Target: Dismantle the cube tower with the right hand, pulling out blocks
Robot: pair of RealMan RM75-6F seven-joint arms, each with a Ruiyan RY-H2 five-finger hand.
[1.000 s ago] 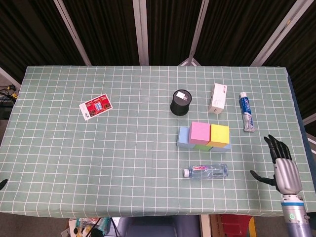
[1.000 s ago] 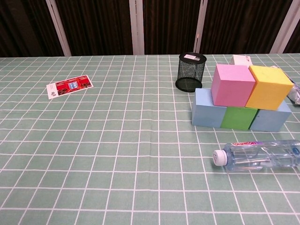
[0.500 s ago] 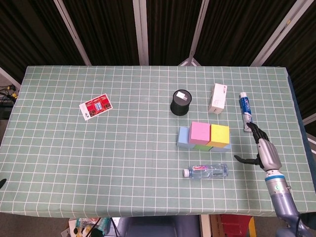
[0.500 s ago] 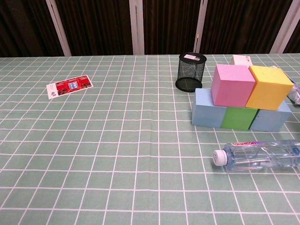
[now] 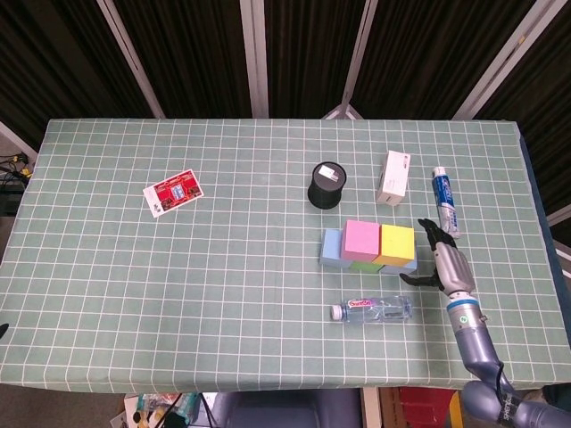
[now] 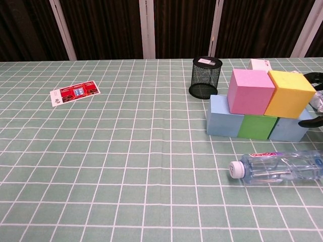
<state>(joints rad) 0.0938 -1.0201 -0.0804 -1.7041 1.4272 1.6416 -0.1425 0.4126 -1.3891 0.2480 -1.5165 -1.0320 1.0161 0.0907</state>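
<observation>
The cube tower [image 5: 368, 247], mid-table behind the water bottle [image 5: 370, 309], appears light, likely foam; the right hand [image 5: 445, 262], fingers apart and empty, should pinch the yellow block [image 5: 397, 243] by opposite side faces.

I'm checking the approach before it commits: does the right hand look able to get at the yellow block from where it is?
Probably yes. The right hand is open just beside the yellow block, with bare tablecloth between them. The toothpaste tube lies behind it and the water bottle in front, neither across the path.
</observation>
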